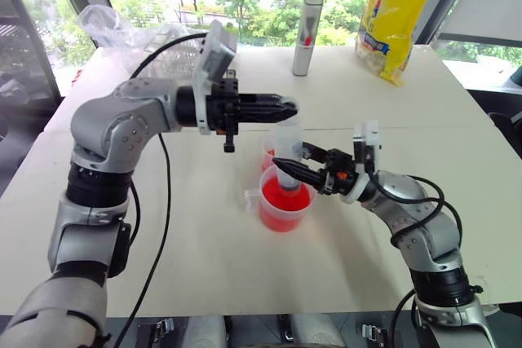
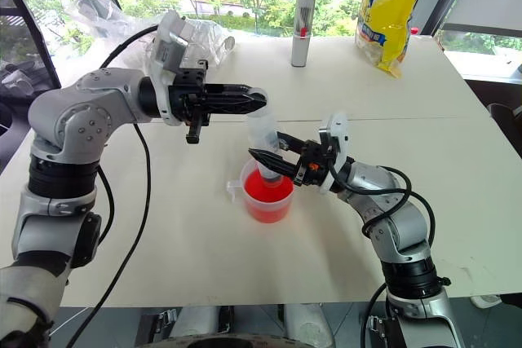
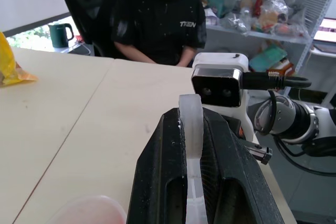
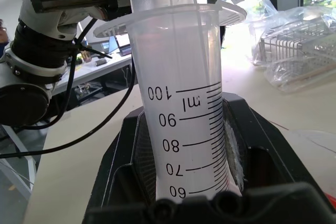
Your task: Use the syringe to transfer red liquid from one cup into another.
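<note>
We see the syringe [image 1: 287, 156] standing upright over the handled cup [image 1: 285, 204] of red liquid [image 1: 284, 199]. Our right gripper [image 1: 287, 170], reaching in from 3 o'clock, clamps its barrel. Our left gripper [image 1: 287, 108], from 9 o'clock, pinches the plunger top at 12 o'clock.

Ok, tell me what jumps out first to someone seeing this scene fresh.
Mid-table, the handled cup of bright red liquid draws the eye, with the clear syringe standing upright in it. The right gripper is shut on its barrel, and the left gripper is shut on the plunger top above. At the far edge stand a yellow bag and a grey tube.
</note>
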